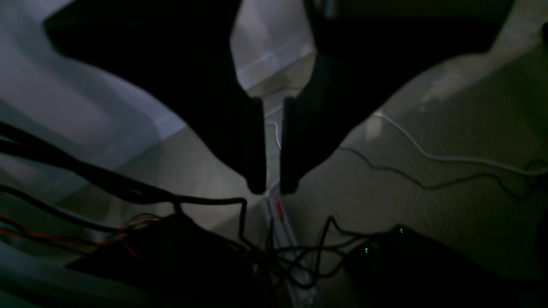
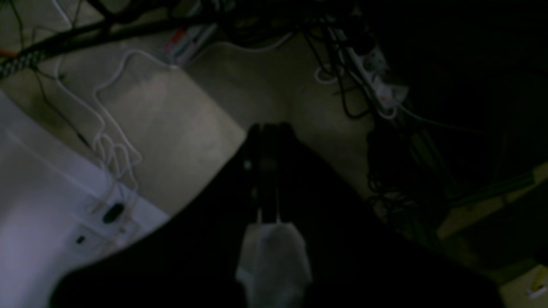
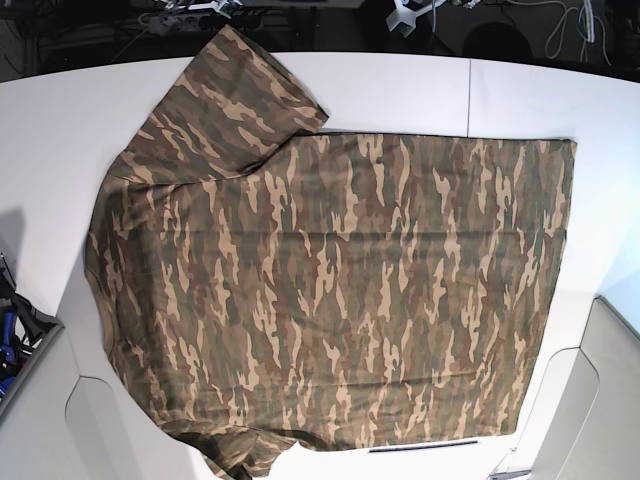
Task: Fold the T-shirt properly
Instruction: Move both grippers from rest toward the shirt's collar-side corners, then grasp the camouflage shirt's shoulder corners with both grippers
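T-shirt (image 3: 330, 300) spread flat across my white surface (image 3: 60, 120) — one sleeve toward its far edge, my left hand (image 1: 272, 188) slightly apart, holding nothing, right hand (image 2: 269, 132) closed together — both over the floor

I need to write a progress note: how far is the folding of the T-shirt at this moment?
Done: the T-shirt lies spread flat on the white table, one sleeve out at the top left; no fold shows. In hand: nothing. The left gripper, jaws slightly apart, and the right gripper, shut, both hang empty over the floor, out of the base view. Left: every fold.
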Motion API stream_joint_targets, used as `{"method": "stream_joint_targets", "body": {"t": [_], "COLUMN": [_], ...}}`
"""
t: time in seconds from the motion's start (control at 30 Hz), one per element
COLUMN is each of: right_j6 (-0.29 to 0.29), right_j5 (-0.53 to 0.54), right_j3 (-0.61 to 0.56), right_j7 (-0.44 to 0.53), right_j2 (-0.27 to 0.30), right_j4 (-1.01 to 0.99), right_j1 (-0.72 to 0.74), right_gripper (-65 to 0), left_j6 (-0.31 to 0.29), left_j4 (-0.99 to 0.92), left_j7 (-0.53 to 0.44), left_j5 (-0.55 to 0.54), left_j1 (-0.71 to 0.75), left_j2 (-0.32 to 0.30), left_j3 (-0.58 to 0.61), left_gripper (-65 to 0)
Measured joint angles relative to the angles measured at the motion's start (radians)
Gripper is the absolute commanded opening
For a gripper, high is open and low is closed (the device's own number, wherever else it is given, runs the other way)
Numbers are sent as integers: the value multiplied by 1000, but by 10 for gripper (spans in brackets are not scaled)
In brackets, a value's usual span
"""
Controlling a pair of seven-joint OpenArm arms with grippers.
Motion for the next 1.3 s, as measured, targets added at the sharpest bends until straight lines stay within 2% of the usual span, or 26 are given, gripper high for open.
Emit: {"method": "stream_joint_targets", "body": {"t": [0.27, 0.33, 0.43, 0.63, 0.77, 0.97, 1.03, 1.13, 1.23, 1.3], "right_j6": [84, 84, 84, 87, 97, 211, 241, 243, 243, 242], "right_j5": [119, 134, 169, 215, 233, 384, 439, 521, 600, 641], "right_j3": [-1, -1, 1, 43, 124, 275, 323, 399, 475, 522], "right_j7": [-1, -3, -3, -8, -16, -51, -78, -90, -87, -100], "right_j2": [163, 204, 259, 327, 353, 357, 356, 356, 357, 349], "right_j4": [319, 395, 497, 704, 866, 1089, 1147, 1216, 1264, 1277], "right_j1": [-170, -209, -257, -350, -423, -494, -499, -499, -497, -496], "right_gripper": [-650, -650, -650, -650, -650, -650, -650, -650, -650, -634], "left_j6": [-1, -10, -67, -104, -104, -106, -107, -108, -110, -111], "left_j4": [164, 222, 322, 527, 658, 834, 894, 976, 1032, 1057], "left_j7": [4, 11, 19, 84, 114, 142, 178, 266, 345, 359], "left_j5": [2, 1, -2, -114, -163, -174, -222, -325, -432, -488], "left_j1": [150, 183, 237, 370, 439, 543, 564, 580, 585, 585], "left_j2": [-2, -2, -4, -19, -20, -20, -20, -20, -20, -19], "left_j3": [-172, -218, -270, -342, -421, -551, -597, -663, -731, -777], "left_gripper": [-578, -579, -579, -578, -578, -578, -575, -568, -494, -437]}}
